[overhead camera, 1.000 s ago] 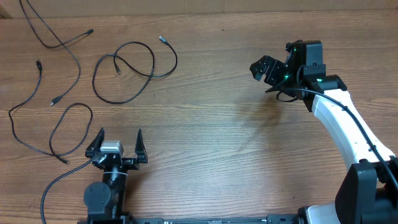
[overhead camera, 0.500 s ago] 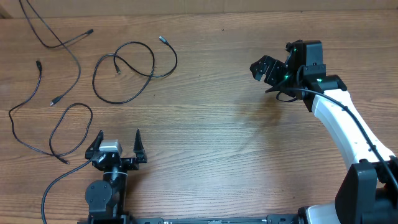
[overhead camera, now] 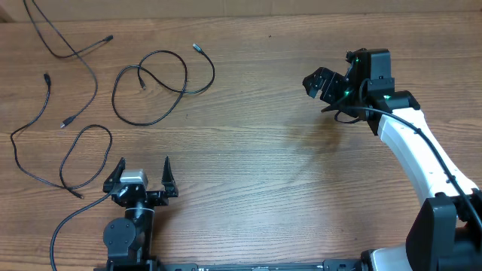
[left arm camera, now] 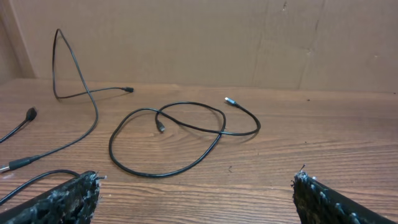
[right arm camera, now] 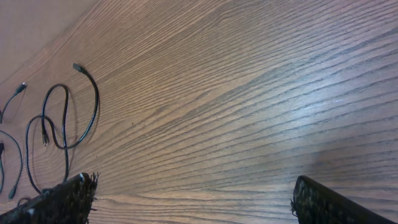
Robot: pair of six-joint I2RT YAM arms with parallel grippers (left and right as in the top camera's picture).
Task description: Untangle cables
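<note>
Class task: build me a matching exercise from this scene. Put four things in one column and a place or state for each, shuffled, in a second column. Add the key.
Things
1. looped cable
2. left gripper
3. right gripper
4. back-left cable

Places or states
A. open, on the right side
B. crosses over itself
C. open, low in the overhead view, left of centre
D. runs out of the overhead view's top edge

Pairs: 1-B, 2-C, 3-A, 4-D

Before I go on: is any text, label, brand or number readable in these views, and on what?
None. No print shows on the cables, the table, the left gripper or the right gripper. The brown wall behind is blank too.
</note>
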